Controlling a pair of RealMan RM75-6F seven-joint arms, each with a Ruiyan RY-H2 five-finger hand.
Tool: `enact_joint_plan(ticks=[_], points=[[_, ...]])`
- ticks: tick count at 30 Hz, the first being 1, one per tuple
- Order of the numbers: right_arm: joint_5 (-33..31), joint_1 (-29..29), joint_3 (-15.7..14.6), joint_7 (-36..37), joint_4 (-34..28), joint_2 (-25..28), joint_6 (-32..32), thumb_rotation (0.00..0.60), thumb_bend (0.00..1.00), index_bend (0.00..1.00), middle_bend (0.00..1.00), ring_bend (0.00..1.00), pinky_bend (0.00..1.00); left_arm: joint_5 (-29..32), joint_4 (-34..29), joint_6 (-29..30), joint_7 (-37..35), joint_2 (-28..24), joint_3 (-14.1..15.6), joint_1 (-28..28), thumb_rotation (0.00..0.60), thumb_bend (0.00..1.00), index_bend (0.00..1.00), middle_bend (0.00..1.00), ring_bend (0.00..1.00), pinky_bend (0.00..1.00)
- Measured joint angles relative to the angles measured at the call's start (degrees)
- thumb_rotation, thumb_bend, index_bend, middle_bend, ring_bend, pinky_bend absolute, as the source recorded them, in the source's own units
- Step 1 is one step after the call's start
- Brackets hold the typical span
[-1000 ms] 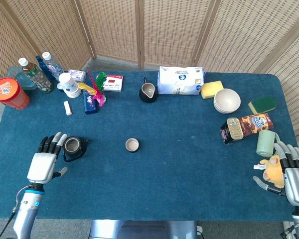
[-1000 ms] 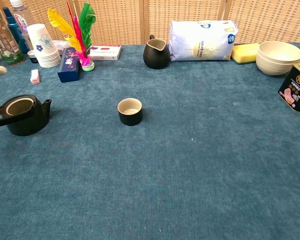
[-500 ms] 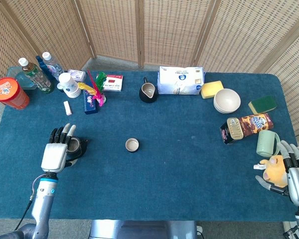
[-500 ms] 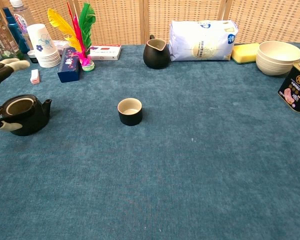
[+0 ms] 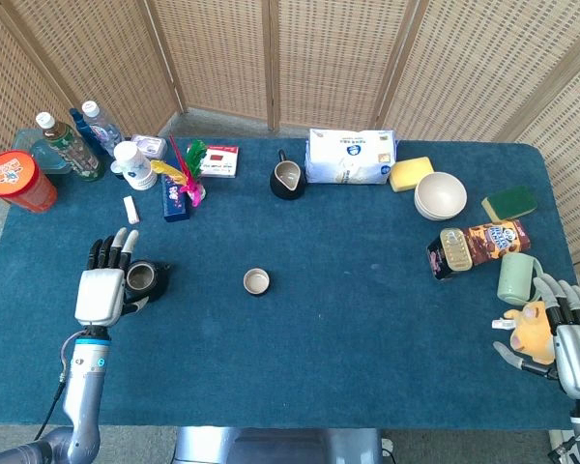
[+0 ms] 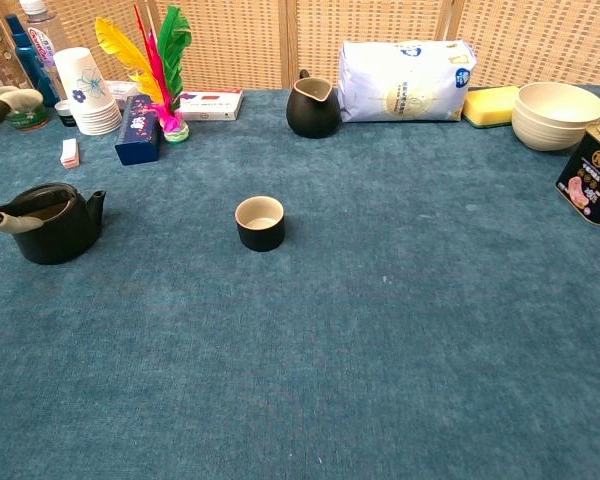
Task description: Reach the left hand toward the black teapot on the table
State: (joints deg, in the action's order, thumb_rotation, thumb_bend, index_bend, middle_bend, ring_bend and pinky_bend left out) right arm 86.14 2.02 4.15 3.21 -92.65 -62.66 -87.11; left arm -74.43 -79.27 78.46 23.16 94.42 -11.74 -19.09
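Observation:
The black teapot (image 5: 150,280) (image 6: 52,222) stands at the left of the blue table, its lid off and its spout pointing right. My left hand (image 5: 103,287) is at the pot's left side with its fingers spread and pointing to the table's far edge. In the chest view its thumb (image 6: 12,221) lies across the pot's left rim, and the pot's handle is hidden. My right hand (image 5: 572,340) rests open at the near right corner, with a yellow plush toy (image 5: 531,325) against it.
A small black cup (image 5: 256,281) sits right of the teapot. Along the far edge are bottles (image 5: 70,145), paper cups (image 5: 133,164), a feather toy (image 5: 187,172), a black pitcher (image 5: 287,180) and a white bag (image 5: 352,156). Bowls (image 5: 440,195), a can (image 5: 451,253) and a green mug (image 5: 517,278) stand right.
My left hand moved forward and right until it reached the teapot's left side, and its thumb now lies over the rim. The pot shifted slightly. The right hand stayed still.

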Motion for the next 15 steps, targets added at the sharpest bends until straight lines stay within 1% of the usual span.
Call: enact_joint_plan(ticks=[3, 5, 6, 10, 11, 13, 15], points=[[0.01, 0.08, -0.19, 0.27, -0.22, 0.22, 0.44, 0.299, 0.00, 0.00, 0.00, 0.00, 0.00, 0.95, 0.25, 0.08, -0.05, 0.08, -0.77, -0.09, 0.600, 0.00, 0.06, 0.01, 0.05, 0.25], [0.08, 0.14, -0.31, 0.31, -0.32, 0.32, 0.65, 0.305, 0.00, 0.00, 0.00, 0.00, 0.00, 1.68, 0.57, 0.01, 0.09, 0.22, -1.53, -0.37, 0.600, 0.00, 0.13, 0.08, 0.14, 0.37], [0.10, 0.16, -0.36, 0.31, -0.35, 0.34, 0.75, 0.306, 0.00, 0.00, 0.00, 0.00, 0.00, 2.17, 0.80, -0.06, 0.21, 0.34, -2.15, -0.67, 0.600, 0.00, 0.16, 0.12, 0.18, 0.41], [-0.12, 0.30, -0.45, 0.24, -0.48, 0.46, 1.29, 0.308, 0.00, 0.00, 0.00, 0.00, 0.00, 3.58, 1.20, -0.45, 0.27, 0.65, -4.19, -2.01, 0.600, 0.02, 0.27, 0.25, 0.33, 0.54], [-0.26, 0.35, -0.44, 0.24, -0.50, 0.49, 1.44, 0.309, 0.00, 0.00, 0.00, 0.00, 0.00, 3.77, 1.20, -0.49, 0.34, 0.63, -4.48, -2.25, 0.600, 0.04, 0.31, 0.28, 0.37, 0.58], [-0.45, 0.42, -0.41, 0.27, -0.51, 0.51, 1.66, 0.312, 0.00, 0.00, 0.00, 0.00, 0.00, 4.00, 1.14, -0.30, 0.77, 0.60, -4.91, -2.57, 0.600, 0.06, 0.35, 0.33, 0.42, 0.63], [-0.48, 0.49, -0.45, 0.33, -0.53, 0.54, 1.85, 0.315, 0.00, 0.00, 0.00, 0.00, 0.00, 4.16, 1.15, 0.11, 1.21, 0.60, -5.24, -2.82, 0.600, 0.10, 0.40, 0.39, 0.49, 0.68]])
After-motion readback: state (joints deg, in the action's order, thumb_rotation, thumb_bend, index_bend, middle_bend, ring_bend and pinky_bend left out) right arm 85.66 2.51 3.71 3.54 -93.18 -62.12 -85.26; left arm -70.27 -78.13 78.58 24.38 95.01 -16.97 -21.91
